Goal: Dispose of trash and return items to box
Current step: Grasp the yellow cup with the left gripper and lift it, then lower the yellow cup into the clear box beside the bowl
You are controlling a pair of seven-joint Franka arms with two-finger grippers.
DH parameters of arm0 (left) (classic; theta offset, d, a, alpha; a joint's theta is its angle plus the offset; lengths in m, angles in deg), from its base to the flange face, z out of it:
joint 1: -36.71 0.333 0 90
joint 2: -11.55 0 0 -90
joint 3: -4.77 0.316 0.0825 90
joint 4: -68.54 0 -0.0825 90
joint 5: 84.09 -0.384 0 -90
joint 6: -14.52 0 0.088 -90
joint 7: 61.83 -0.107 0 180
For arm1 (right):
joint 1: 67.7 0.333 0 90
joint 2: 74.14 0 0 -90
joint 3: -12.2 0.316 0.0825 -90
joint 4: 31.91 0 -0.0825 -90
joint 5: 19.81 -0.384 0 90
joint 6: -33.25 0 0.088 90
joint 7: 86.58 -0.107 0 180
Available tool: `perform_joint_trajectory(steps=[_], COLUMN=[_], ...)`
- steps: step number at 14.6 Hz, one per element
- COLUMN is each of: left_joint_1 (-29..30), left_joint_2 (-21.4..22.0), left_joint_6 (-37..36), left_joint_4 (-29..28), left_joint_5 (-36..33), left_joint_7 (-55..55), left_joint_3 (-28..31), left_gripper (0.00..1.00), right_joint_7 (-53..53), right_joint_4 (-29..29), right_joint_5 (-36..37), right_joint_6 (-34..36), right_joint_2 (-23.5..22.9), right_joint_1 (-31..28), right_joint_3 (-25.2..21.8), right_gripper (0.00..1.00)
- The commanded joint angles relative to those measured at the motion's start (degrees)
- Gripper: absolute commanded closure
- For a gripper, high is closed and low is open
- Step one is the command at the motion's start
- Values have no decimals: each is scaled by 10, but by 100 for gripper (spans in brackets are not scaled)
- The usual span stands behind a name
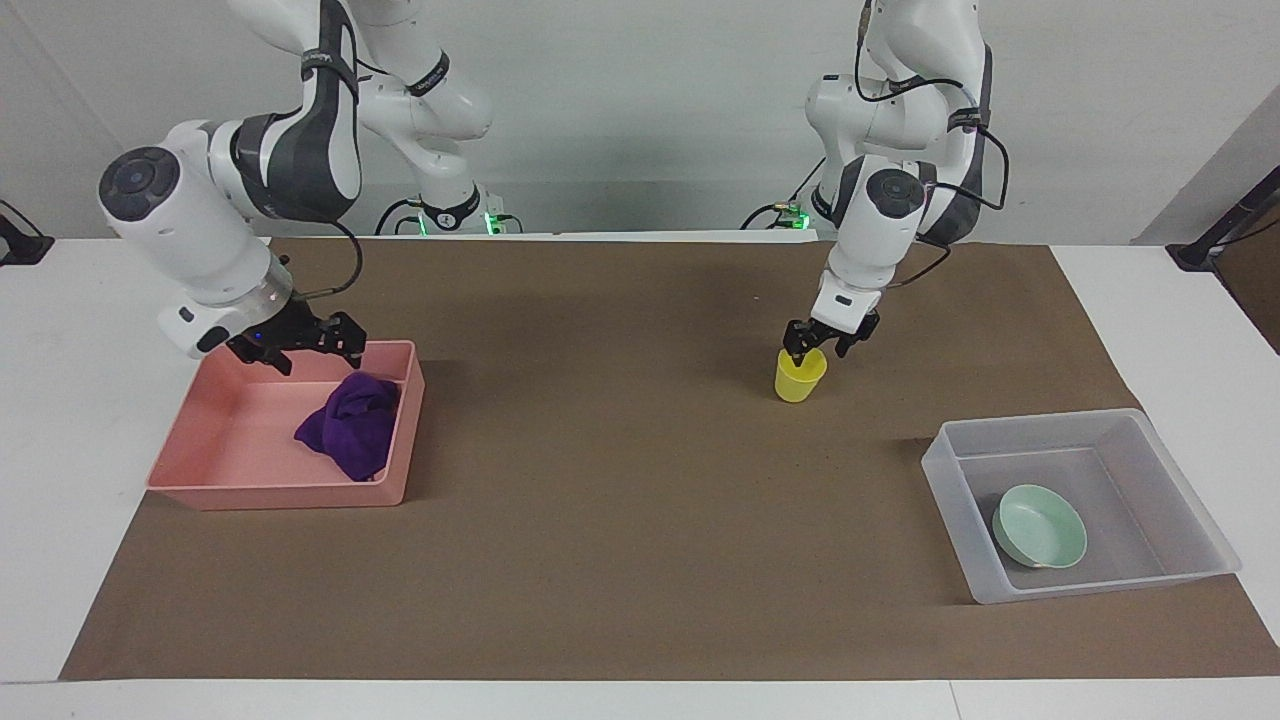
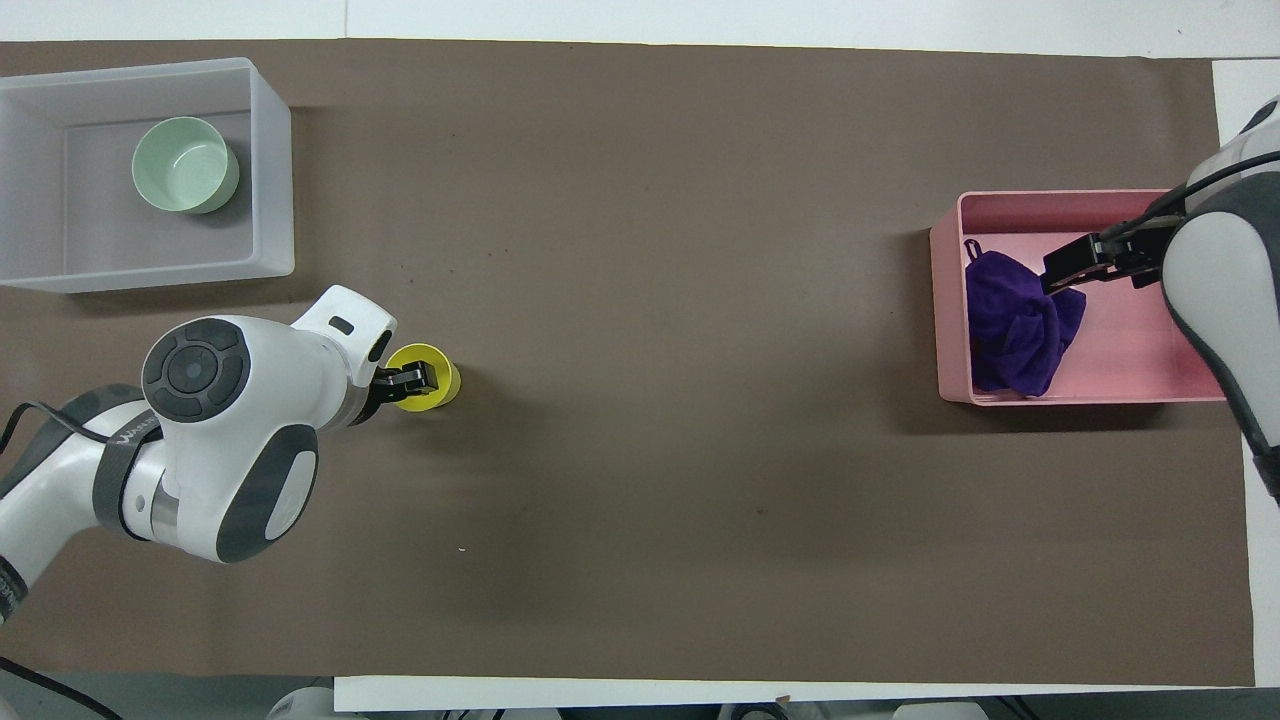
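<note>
Left gripper: the left gripper (image 1: 822, 345) is sitting at the rim of the yellow cup (image 1: 800, 375), one finger seemingly dipping inside the mouth and the other outside; the fingers are looking parted, though whether they are already pressing the wall is hard to tell.
Yellow cup: it is standing upright on the brown table cover (image 1: 620, 500), nearer to the robots than the box and well apart from it.
Step in hand: I judge that the left arm is setting up a rim pinch on the cup before carrying it to the box.
Doing it well: the fingers should be straddling the thin wall squarely and closing gently, since a light plastic cup is likely to tip or skid if nudged sideways; lifting straight up before travelling should be keeping it clear of the box wall.
Box: the translucent box (image 1: 948, 470) is lying toward the left arm's end of the table, with the mint-green bowl (image 1: 1040, 526) already sitting inside it; free floor beside the bowl is leaving room for the cup.
Right gripper: the right gripper (image 1: 300, 340) is hanging with fingers spread and empty over the pink tray (image 1: 270, 496).
Purple cloth: the purple cloth (image 1: 352, 424) is lying bunched inside the tray.
In the way: nothing is standing between cup and box.
</note>
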State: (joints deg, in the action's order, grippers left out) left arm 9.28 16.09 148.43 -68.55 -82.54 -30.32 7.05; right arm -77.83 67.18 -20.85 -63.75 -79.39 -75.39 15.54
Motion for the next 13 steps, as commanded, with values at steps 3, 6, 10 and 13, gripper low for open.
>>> perform_joint_trajectory(steps=[3,6,10,13], left_joint_1=[-3,0,91,209], left_joint_2=[-1,-18,-43,-118], left_joint_6=[14,-13,-204,-235], left_joint_4=[-3,56,269,405], left_joint_5=[-11,-10,-9,-12], left_joint_7=[12,14,-59,-82], left_joint_3=[8,11,13,18], left_gripper=[100,100,100,100], right_joint_7=[6,6,12,13], right_joint_4=[-29,-34,-27,-25], right_joint_5=[2,1,-6,-8], right_joint_6=[94,140,146,147], right_joint_2=[57,92,101,102], right_joint_1=[7,7,7,7], right_joint_3=[4,7,11,15], right_gripper=[1,1,1,1])
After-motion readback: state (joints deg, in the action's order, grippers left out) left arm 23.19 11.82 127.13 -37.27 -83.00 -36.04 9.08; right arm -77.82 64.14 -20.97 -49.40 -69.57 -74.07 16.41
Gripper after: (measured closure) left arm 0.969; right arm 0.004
